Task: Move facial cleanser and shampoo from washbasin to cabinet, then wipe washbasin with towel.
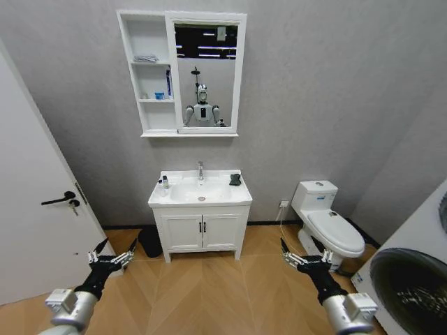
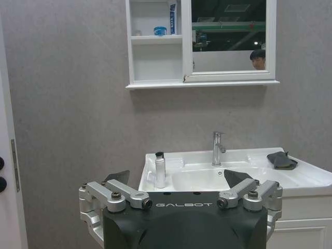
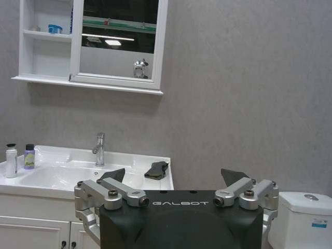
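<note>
The white washbasin (image 1: pixel 183 199) stands against the far wall, some way ahead of me. At its left rim stand two small bottles, a white one with a black cap (image 3: pixel 11 161) (image 2: pixel 160 171) and a dark-capped one with a label (image 3: pixel 29 157); I cannot tell which is the facial cleanser and which the shampoo. The black towel (image 1: pixel 235 179) (image 2: pixel 281 160) (image 3: pixel 156 169) lies folded on the right rim. Above hangs the cabinet (image 1: pixel 149 115) with its mirror. My left gripper (image 1: pixel 117 248) (image 2: pixel 178 179) and right gripper (image 1: pixel 299 246) (image 3: pixel 174 176) are held up in front of me, higher than the washbasin top, both open and holding nothing.
A white door (image 1: pixel 35 209) with a black handle is at the left. The toilet (image 1: pixel 328 223) and a washing machine (image 1: pixel 412 279) are at the right. A dark object (image 1: pixel 149 241) lies beside the vanity (image 1: pixel 202 232). A blue jar (image 1: pixel 159 95) sits on a cabinet shelf.
</note>
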Motion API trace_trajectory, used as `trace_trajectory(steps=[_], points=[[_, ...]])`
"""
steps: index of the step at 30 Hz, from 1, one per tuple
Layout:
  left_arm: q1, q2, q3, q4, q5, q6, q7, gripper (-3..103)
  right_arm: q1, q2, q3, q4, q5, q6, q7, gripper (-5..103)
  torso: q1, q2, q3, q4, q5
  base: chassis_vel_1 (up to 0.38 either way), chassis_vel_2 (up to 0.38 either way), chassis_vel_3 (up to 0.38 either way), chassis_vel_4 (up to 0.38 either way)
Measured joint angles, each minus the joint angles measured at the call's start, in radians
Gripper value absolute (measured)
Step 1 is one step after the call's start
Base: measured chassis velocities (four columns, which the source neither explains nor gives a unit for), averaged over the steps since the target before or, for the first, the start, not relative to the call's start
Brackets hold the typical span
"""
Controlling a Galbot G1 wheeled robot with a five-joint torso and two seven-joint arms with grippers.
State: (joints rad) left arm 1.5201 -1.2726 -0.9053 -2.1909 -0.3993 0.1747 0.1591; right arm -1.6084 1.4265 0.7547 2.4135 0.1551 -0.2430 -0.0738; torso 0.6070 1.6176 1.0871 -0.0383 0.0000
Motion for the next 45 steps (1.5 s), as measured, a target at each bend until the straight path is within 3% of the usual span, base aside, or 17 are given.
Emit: trace_trajectory(steps=[10, 25, 45], points=[[0.0, -0.005, 0.007, 0.002, 0.009, -0.03, -0.003, 100, 0.005, 0.0, -0.004, -0.001, 0.0, 0.0, 0.0, 100, 0.0, 0.0, 0.0, 0.0, -0.0001, -0.066, 0.095, 0.088, -0.049], [0.005, -0.004, 0.01, -0.029, 0.007, -0.025, -0.005, 100, -0.013, 0.008, 0.005, 0.001, 0.001, 0.016, -0.01, 100, 0.0, 0.0, 0.0, -0.0002, 0.0, -0.085, 0.085, 0.088, -0.09], [0.014, -0.02, 0.019, -0.048, 0.019, -0.025, -0.005, 100, -0.032, 0.014, 0.008, -0.006, -0.011, 0.044, -0.014, 100, 0.0, 0.0, 0.0, -0.0003, -0.0003, -0.22, 0.214, 0.209, -0.217]])
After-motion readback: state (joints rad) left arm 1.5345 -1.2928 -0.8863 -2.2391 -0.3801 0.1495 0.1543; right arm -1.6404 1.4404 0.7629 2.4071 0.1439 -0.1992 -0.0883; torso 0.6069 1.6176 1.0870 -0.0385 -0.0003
